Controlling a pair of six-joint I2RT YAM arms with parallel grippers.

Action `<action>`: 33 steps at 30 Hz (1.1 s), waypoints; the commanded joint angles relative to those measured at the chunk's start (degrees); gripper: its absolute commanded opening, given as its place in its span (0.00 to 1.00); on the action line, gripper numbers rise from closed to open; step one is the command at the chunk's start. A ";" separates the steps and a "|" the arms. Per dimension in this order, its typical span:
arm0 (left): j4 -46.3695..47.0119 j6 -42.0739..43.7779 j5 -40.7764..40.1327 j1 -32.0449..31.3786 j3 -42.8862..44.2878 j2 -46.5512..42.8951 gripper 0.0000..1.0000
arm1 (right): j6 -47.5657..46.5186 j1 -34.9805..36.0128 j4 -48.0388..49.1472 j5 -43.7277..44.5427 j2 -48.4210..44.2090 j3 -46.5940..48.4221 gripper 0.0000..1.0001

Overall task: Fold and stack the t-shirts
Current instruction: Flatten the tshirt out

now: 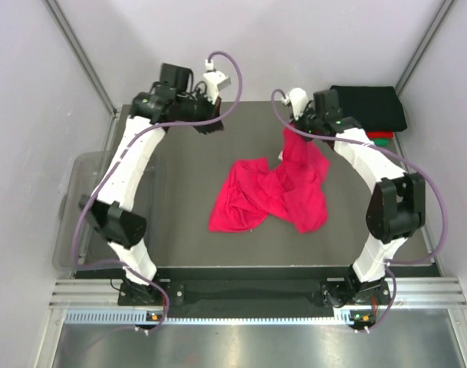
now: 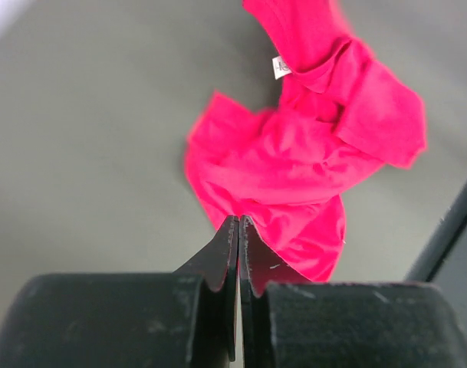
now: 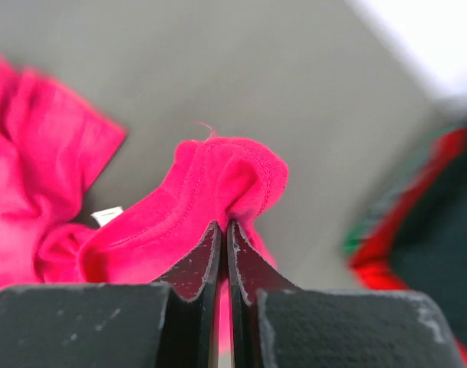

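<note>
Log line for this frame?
left gripper: shut, empty | right gripper: shut on pink t-shirt | folded stack: far right corner

The crumpled pink t-shirt takes up the middle of the dark desk. To its left, bare desk runs to the left arm, and in front of it a bare strip reaches the desk's near edge. Far-right of it, the folded stack fills the corner, leaving a narrow gap. The right end effector, pinched on the t-shirt's raised far edge, and the right arm crowd that side. The left end effector, closed and empty, hangs far-left of it. A clear bin sits on the desk's left side.
</note>
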 commanded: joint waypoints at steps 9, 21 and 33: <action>1.36 3.35 -3.32 -0.23 -7.52 -9.93 0.43 | -1.06 -3.68 -0.42 3.74 -18.39 4.12 0.01; 4.28 -2.11 -1.48 -0.23 3.63 18.25 0.54 | -0.53 -3.77 -2.09 5.16 -33.96 -12.66 0.02; 3.75 -2.64 0.89 -1.11 18.58 37.01 0.55 | 1.75 -3.77 -1.21 4.45 -34.93 -17.16 0.01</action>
